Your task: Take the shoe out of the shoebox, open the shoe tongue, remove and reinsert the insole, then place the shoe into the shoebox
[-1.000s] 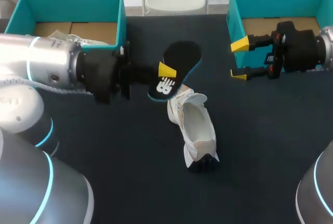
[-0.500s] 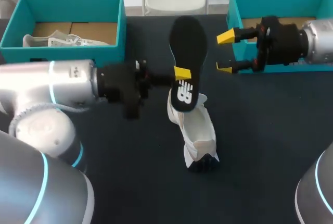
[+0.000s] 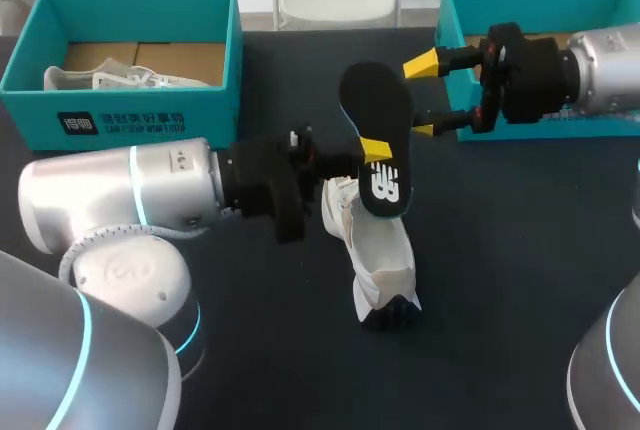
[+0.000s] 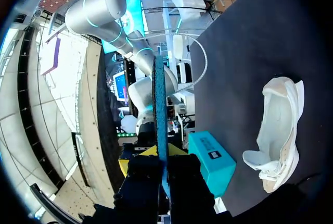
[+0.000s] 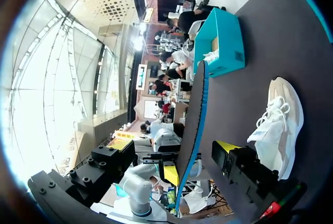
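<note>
Head view: a black insole is held clear of the surface by the left gripper, which is closed on its heel end, above a white shoe lying near the middle of the surface. The right gripper is seen just beside the insole's toe end, fingers spread wide and holding nothing. Teal shoeboxes are set at the far left corner and far right corner; a second shoe is seen in the left one.
</note>
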`<action>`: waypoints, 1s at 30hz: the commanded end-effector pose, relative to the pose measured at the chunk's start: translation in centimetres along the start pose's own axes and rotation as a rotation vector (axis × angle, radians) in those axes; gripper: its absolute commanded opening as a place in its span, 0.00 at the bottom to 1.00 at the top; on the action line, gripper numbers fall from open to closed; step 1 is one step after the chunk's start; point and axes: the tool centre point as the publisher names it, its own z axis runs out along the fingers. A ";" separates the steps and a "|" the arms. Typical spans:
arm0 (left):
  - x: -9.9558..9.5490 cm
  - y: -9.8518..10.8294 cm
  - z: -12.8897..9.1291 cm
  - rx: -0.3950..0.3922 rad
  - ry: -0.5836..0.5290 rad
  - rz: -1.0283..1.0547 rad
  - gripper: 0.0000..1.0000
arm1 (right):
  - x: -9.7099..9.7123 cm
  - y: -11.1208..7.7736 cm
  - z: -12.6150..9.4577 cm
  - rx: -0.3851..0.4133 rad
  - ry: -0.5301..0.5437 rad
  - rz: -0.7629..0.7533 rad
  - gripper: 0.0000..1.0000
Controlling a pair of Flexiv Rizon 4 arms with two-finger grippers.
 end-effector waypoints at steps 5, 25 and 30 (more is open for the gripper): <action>0.0 -0.1 1.9 -0.016 0.000 0.000 0.00 | -0.9 0.9 0.9 0.021 0.018 0.005 0.69; -0.5 -0.3 2.0 0.000 -0.012 0.000 0.00 | -2.1 1.2 1.2 0.060 0.063 0.042 0.15; -0.8 -0.4 1.8 0.006 -0.017 -0.001 0.00 | -2.2 1.1 1.2 0.066 0.061 0.057 0.00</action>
